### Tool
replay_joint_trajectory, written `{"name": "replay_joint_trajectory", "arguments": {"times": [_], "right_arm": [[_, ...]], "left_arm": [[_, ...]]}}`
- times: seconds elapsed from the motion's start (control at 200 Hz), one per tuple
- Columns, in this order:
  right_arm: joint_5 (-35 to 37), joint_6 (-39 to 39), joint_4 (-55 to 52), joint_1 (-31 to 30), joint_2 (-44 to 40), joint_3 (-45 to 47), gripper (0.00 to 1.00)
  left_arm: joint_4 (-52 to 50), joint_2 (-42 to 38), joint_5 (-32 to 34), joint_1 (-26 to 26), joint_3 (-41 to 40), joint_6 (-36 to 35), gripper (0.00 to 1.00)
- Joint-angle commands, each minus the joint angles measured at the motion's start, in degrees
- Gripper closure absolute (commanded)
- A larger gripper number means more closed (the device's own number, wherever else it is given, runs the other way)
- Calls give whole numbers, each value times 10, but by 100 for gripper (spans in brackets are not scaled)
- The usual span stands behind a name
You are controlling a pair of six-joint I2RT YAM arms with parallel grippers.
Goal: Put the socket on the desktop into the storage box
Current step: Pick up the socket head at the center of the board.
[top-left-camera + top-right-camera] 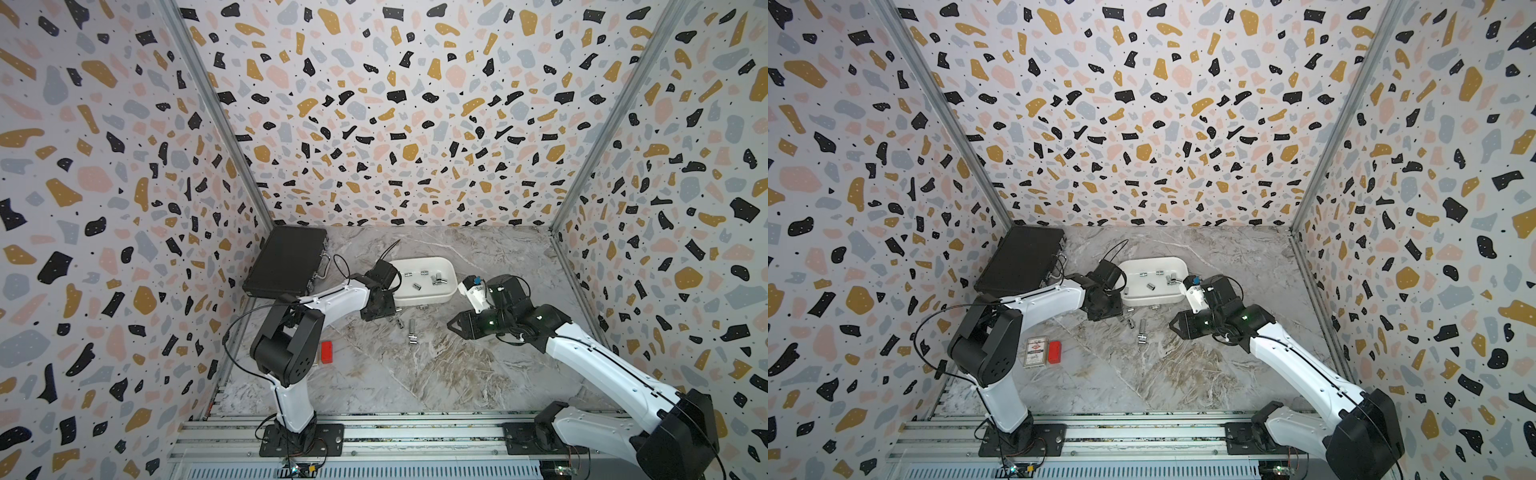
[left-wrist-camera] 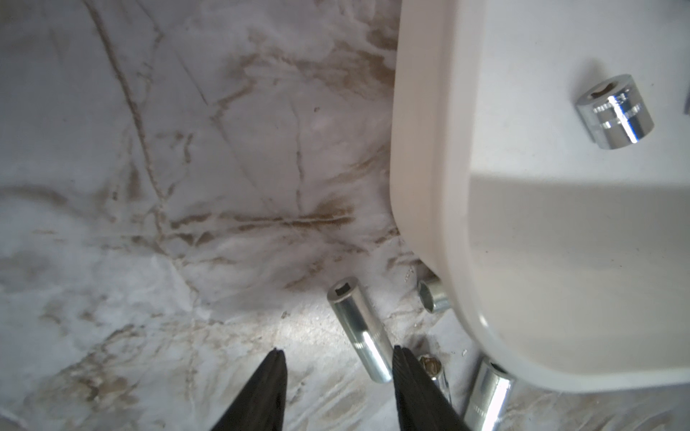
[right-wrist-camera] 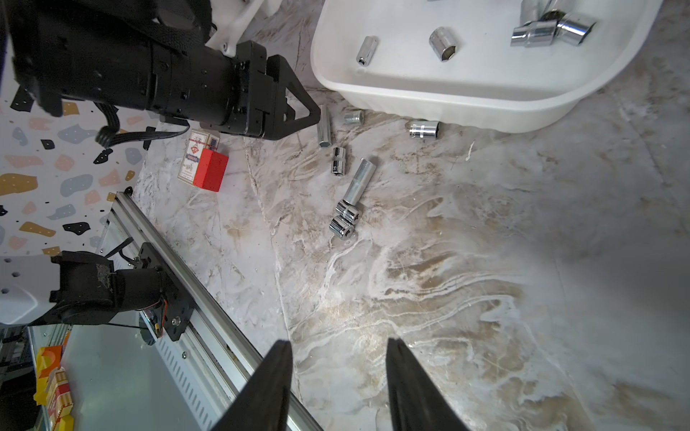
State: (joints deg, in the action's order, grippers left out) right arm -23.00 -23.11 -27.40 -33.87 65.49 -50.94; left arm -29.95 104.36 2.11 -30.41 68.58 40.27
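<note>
Rail [image 1: 374, 432] nearest, both arm bases bolted to it; grey veined counter [image 1: 457, 374] beyond.
Red block [image 1: 1054, 351] and card box [image 1: 1035, 352] just beside each other on the counter, near the left arm's elbow.
Right jaws: apart, nothing between them; held above bare counter, tips pointing toward the loose sockets, well apart from them.
Loose sockets all lie on the counter in front of the near wall of the box [image 3: 466, 108]:
- long socket [image 3: 360, 181] lies end-on to a pair of short sockets [image 3: 341, 227], which lie side by side;
- single short socket [image 3: 338, 160] just past those;
- slim socket [image 2: 356, 332] at the left jaws;
- small socket [image 3: 354, 116] and stubby socket [image 3: 423, 130] just beside the box wall, the stubby one partly under the rim.

Left jaws: apart, low over the counter, at the box's near left corner; slim socket lies in the gap, close to one finger, not clamped; contact with that finger cannot be told.
Box white, shallow, flat on the counter; inside it, separate sockets [image 1: 416, 286] on the floor and a touching cluster [image 1: 436, 279] toward its right end.
Black case [image 1: 286, 262] at the far left corner against the wall, latches facing the box.
Speckled walls [image 1: 415, 124] close the far side.
</note>
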Motion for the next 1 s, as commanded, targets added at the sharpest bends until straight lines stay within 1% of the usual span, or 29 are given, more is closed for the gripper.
{"name": "replay_joint_trajectory", "arguments": {"times": [0.0,0.25,0.546,0.746,0.996], "right_arm": [[-7,-2,2,-3,-17,3,54],[-7,-7,6,-2,-17,8,54],[-8,-14,16,-2,-11,11,54],[-15,-19,25,-3,-2,12,54],[-12,-18,20,-3,-2,15,54]], "left_arm": [[-5,12,13,-4,22,-2,50],[-17,35,31,-10,29,-12,51],[-32,24,54,-11,9,-23,60],[-34,21,51,-11,3,-36,59],[-37,35,38,-11,10,-51,59]]}}
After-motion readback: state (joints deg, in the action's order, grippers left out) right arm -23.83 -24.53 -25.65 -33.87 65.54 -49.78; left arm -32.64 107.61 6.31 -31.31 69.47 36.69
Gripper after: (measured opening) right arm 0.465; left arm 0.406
